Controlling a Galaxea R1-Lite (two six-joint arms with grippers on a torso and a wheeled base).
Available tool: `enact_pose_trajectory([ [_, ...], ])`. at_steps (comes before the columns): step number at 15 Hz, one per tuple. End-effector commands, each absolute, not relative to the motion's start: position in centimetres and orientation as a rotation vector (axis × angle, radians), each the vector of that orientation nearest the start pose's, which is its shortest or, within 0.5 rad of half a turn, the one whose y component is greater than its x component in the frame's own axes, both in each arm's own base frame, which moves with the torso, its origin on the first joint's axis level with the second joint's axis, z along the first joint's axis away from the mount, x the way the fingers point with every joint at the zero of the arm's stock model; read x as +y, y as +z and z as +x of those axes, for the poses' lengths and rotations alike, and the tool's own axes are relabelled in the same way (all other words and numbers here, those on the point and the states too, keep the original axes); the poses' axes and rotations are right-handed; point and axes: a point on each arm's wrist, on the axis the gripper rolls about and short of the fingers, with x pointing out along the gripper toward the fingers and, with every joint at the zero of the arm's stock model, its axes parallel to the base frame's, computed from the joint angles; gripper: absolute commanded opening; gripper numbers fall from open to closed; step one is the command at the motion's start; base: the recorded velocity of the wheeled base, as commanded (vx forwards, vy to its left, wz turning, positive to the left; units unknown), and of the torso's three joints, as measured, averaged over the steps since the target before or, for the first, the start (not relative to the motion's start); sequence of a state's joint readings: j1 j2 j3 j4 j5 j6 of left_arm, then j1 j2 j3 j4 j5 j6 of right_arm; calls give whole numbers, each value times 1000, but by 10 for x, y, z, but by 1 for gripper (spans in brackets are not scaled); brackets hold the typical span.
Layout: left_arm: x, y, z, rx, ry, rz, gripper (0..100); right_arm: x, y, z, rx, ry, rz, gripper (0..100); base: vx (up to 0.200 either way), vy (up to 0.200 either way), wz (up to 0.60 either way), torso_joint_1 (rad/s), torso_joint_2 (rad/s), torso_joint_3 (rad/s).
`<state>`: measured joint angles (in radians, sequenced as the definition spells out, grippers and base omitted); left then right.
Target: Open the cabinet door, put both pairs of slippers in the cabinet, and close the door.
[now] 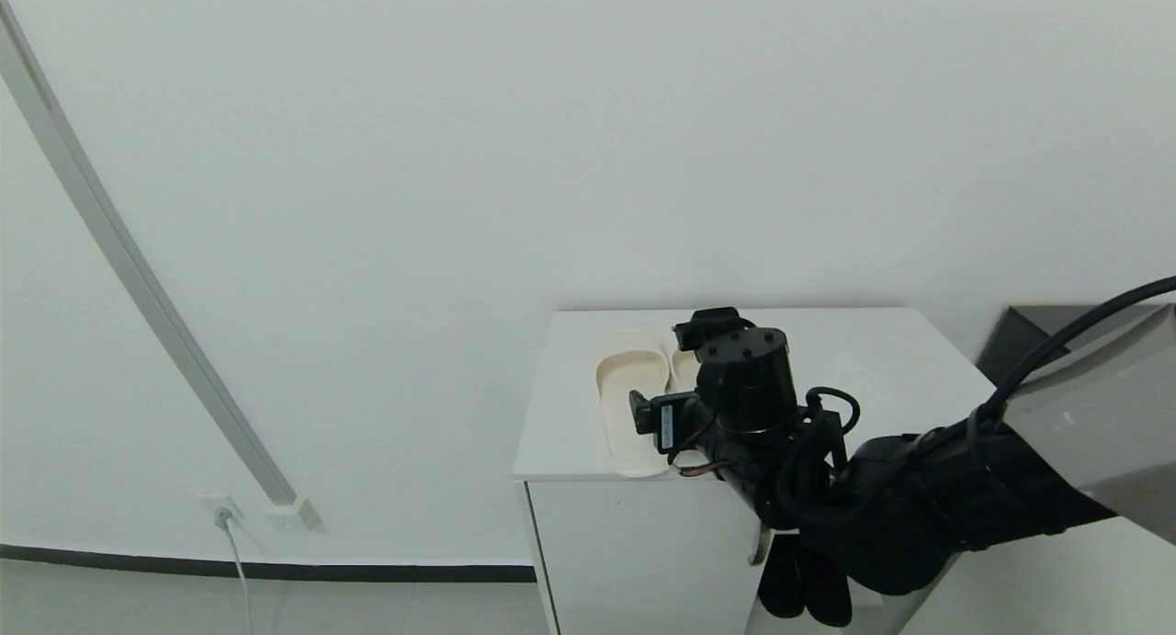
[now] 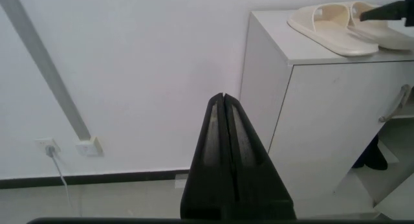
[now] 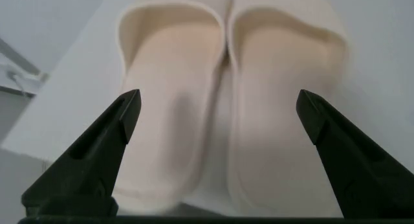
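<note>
You see the cream slippers on the white cabinet top, by a white wall. The right gripper hangs just above them, fingers wide apart; the left gripper, fingers together, is off to the cabinet's side. Under the top, dark shapes are perhaps slippers.

The cabinet is being lit softly and evenly; left of it, the wall conduit is being bent by lens distortion.

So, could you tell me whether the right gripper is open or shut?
Open: the right gripper has its fingers spread wide, both cream slippers showing between them.
</note>
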<state>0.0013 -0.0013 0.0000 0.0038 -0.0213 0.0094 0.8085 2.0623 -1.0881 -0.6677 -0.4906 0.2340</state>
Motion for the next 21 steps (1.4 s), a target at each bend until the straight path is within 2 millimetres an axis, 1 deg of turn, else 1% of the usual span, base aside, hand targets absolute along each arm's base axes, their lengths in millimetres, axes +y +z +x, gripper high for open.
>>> enact_pose_trajectory([
  [1,-1,75,-23,3,-20,9,0,279,127,296,291,263,46,100,0,0,0,0,0,0],
  [3,-1,75,-23,3,-20,9,0,277,128,311,290,252,53,100,0,0,0,0,0,0],
  [5,-1,75,-23,3,-20,9,0,279,126,316,312,270,45,100,0,0,0,0,0,0],
  [8,-1,75,-23,3,-20,9,0,288,113,331,314,261,40,100,0,0,0,0,0,0],
  [9,-1,75,-23,3,-20,8,0,290,112,335,308,259,43,100,0,0,0,0,0,0],
  [14,0,75,-23,3,-18,3,0,297,108,349,284,255,32,100,0,0,0,0,0,0],
  [16,0,75,-23,3,-17,3,0,299,108,352,278,256,36,100,0,0,0,0,0,0],
  [17,0,75,-23,3,-17,3,0,299,109,352,277,256,37,0,0,0,0,0,0,0],
  [21,0,75,-23,3,-17,2,0,299,109,352,277,256,37,0,0,0,0,0,0,0],
])
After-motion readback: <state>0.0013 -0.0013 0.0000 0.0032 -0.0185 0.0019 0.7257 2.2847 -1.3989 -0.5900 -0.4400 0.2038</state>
